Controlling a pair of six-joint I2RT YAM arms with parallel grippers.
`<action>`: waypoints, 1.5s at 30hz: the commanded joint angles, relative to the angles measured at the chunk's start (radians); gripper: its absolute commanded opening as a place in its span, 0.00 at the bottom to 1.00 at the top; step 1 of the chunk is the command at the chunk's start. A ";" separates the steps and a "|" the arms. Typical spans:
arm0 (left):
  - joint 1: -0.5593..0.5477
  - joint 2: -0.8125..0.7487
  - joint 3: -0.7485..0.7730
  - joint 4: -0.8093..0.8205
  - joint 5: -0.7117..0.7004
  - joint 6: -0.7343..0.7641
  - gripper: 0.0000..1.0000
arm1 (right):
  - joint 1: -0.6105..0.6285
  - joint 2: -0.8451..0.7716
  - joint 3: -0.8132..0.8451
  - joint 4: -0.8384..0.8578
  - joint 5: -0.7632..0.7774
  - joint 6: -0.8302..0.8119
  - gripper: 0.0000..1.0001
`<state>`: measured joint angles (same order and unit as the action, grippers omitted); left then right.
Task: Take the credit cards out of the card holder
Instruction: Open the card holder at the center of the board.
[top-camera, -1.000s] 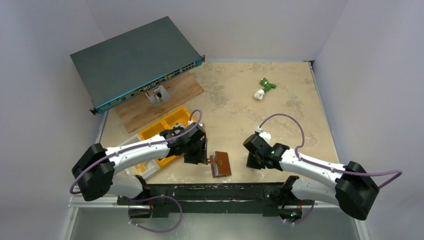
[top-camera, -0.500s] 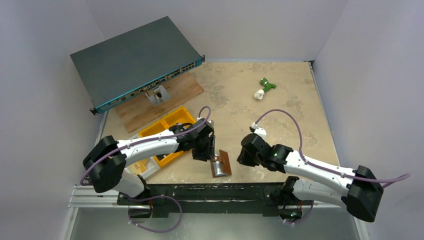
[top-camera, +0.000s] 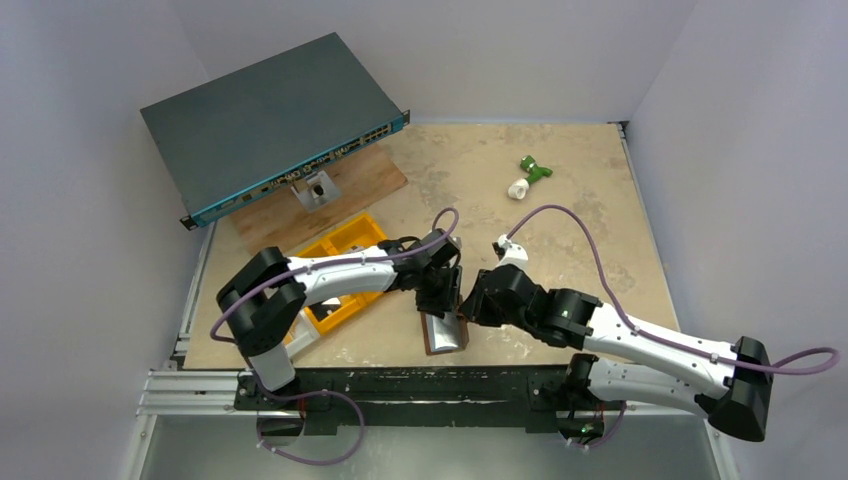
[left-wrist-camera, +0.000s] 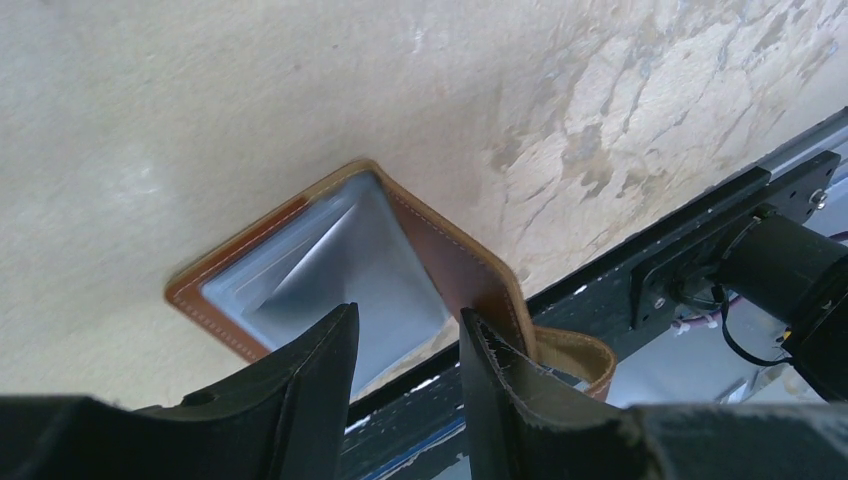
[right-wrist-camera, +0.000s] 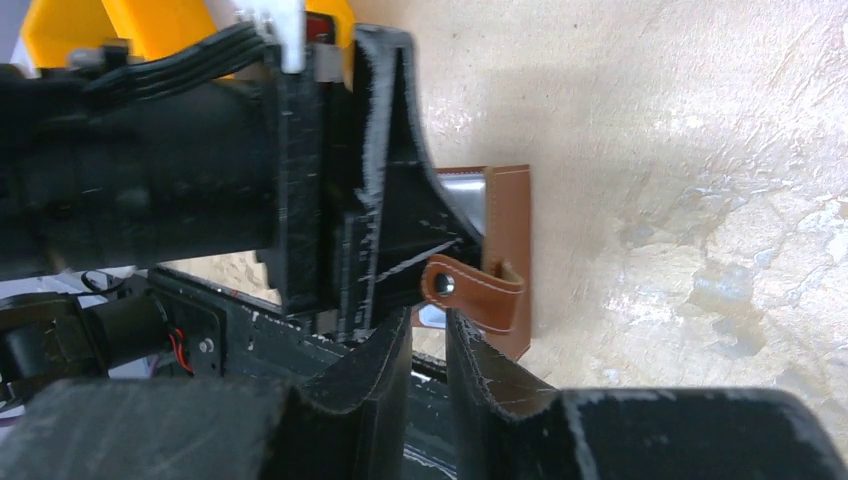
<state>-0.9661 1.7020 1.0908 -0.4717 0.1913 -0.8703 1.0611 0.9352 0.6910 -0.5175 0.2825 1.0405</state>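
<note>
The small brown leather bifold card holder (top-camera: 444, 334) lies open on the mottled beige table (top-camera: 560, 230), just right of the yellow plastic bin (top-camera: 345, 238), with its grey inside facing up. Whether the pale grey-blue sheet inside is credit cards or lining cannot be told. The left gripper (left-wrist-camera: 408, 322), also right of the bin, hangs over the holder with its fingers apart. The right gripper (right-wrist-camera: 428, 338), farther right of the bin, has its fingers slightly apart, just short of the holder's brown snap tab (right-wrist-camera: 475, 290)
</note>
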 joint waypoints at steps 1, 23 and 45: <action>-0.018 0.063 0.074 0.045 0.048 0.008 0.41 | 0.015 -0.033 0.035 -0.026 0.052 0.022 0.18; -0.025 0.137 0.088 0.019 0.035 -0.003 0.41 | 0.023 -0.063 -0.221 0.126 -0.018 0.139 0.02; -0.025 0.132 0.029 0.011 0.022 -0.046 0.41 | 0.027 -0.143 -0.269 0.231 -0.039 0.079 0.02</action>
<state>-0.9833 1.8305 1.1530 -0.4461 0.2298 -0.9070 1.0821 0.7689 0.3832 -0.2832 0.2276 1.1137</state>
